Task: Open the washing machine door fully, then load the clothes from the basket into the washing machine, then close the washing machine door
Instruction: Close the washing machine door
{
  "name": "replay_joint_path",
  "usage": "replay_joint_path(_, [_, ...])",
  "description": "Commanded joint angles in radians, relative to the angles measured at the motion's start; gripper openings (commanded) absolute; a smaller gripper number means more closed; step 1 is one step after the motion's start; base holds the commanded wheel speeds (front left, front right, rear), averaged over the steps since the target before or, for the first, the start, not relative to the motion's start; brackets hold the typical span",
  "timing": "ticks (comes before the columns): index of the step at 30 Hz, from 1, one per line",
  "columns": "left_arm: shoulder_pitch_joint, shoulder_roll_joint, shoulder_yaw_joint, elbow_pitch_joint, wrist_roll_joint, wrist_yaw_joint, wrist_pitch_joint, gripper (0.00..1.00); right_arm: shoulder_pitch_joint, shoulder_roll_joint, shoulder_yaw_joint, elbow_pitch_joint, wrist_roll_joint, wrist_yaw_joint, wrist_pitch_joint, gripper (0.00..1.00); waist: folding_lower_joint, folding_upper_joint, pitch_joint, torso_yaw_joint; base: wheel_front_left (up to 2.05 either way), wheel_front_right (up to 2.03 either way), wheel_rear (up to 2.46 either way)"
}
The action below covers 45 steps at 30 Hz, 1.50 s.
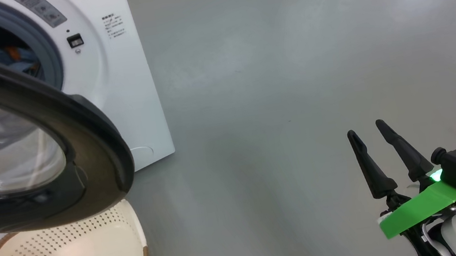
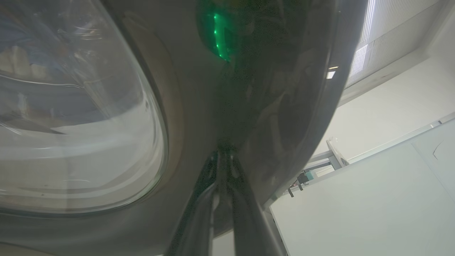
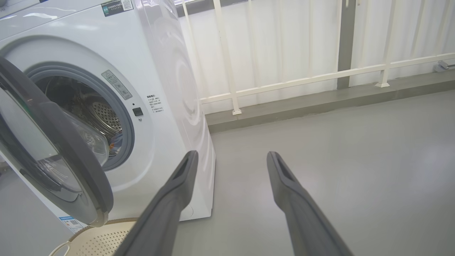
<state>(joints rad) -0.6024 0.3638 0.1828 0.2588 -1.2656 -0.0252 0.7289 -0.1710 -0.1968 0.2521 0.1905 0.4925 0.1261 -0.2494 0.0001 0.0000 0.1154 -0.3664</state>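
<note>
Looking down across a smooth, matte grey floor (image 1: 269,73) with soft patches of light, I have a big white boxy washing machine (image 1: 133,92) at my left. Beyond it, my right wrist view shows a white metal railing (image 3: 284,81) on a raised grey kerb, against a pale backdrop with vertical folds.

The machine's front carries a slanted grey label (image 3: 116,84) and a small block of dark print (image 1: 113,26). Both are too small to read. A small blue label (image 3: 69,222) with a square code sits low on the front.

The large round glossy black washing machine door (image 1: 95,133), with its bulging clear glass bowl window, stands partly open, swung out toward me. Inside, past the grey-blue rubber ring and the perforated steel drum, lie the light blue clothes (image 1: 17,57) with orange print.

On the floor under the door sits the small cream-white perforated plastic basket (image 1: 99,228) with a brown woven-look rim.

My left hand (image 2: 224,156) has its two dark fingers pressed together, tips against the door's glossy face beside the glass. My right hand (image 1: 365,128) is spread wide, holding nothing, over bare floor well apart from the machine. Bright green tape (image 1: 422,208) wraps its wrist.
</note>
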Motion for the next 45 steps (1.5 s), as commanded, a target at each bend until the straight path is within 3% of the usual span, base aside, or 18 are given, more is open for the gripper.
replay_joint_path(1, [-0.049, 0.047, 0.027, -0.015, 0.005, -0.011, -0.005, 0.0, -0.002, -0.007, 0.01, -0.024, -0.011, 0.005, -0.012, 1.0, -0.0001, 0.0, 0.0, 0.005, 0.0, 0.0, 0.0])
replay_joint_path(15, [-0.037, 0.031, 0.012, -0.008, 0.016, -0.04, -0.027, 0.0, -0.009, -0.027, 0.014, -0.011, -0.01, 0.005, -0.012, 1.0, -0.0001, 0.0, -0.028, 0.109, 0.0, 0.0, 0.0])
replay_joint_path(16, [-0.032, 0.032, 0.012, -0.014, 0.023, -0.044, -0.036, 0.25, -0.008, -0.028, 0.014, -0.01, -0.01, 0.005, -0.012, 1.0, -0.0001, 0.0, -0.03, 0.115, 0.0, 0.0, 0.0])
replay_joint_path(17, [-0.026, 0.033, 0.012, -0.022, 0.03, -0.05, -0.046, 0.43, -0.007, -0.029, 0.014, -0.01, -0.009, 0.005, -0.012, 1.0, -0.0001, 0.0, -0.031, 0.122, 0.0, 0.0, 0.0])
replay_joint_path(18, [-0.019, 0.033, 0.012, -0.029, 0.036, -0.055, -0.056, 0.67, -0.007, -0.031, 0.014, -0.009, -0.008, 0.005, -0.012, 1.0, -0.0001, 0.0, -0.032, 0.128, 0.0, 0.0, 0.0])
replay_joint_path(19, [-0.01, 0.033, 0.012, -0.037, 0.042, -0.061, -0.065, 0.97, -0.007, -0.032, 0.014, -0.01, -0.008, 0.005, -0.012, 1.0, -0.0001, 0.0, -0.033, 0.134, 0.0, 0.0, 0.0])
replay_joint_path(20, [0.0, 0.034, 0.012, -0.047, 0.049, -0.068, -0.077, 1.0, -0.008, -0.034, 0.015, -0.01, -0.007, 0.005, -0.012, 1.0, -0.0001, 0.0, -0.035, 0.138, 0.0, 0.0, 0.0])
replay_joint_path(27, [0.101, 0.077, 0.008, -0.123, 0.149, -0.099, -0.193, 1.0, -0.009, -0.048, 0.011, -0.015, -0.007, 0.005, -0.012, 1.0, -0.0001, 0.0, -0.039, 0.162, 0.0, 0.0, 0.0])
replay_joint_path(36, [0.28, 0.144, -0.018, -0.217, 0.316, -0.105, -0.464, 1.0, -0.005, -0.049, -0.003, -0.03, -0.012, 0.005, -0.012, 1.0, -0.0001, 0.0, -0.035, 0.178, 0.0, 0.0, 0.0])
replay_joint_path(40, [0.352, 0.195, -0.051, -0.242, 0.439, -0.105, -0.597, 1.0, -0.001, -0.047, -0.01, -0.035, -0.014, 0.005, -0.012, 1.0, -0.0001, 0.0, -0.034, 0.182, 0.0, 0.0, 0.0])
replay_joint_path(45, [0.468, 0.161, -0.072, -0.225, 0.537, -0.105, -0.783, 1.0, 0.008, -0.046, -0.019, -0.035, -0.014, 0.005, -0.012, 1.0, -0.0001, 0.0, -0.043, 0.19, 0.0, 0.0, 0.0])
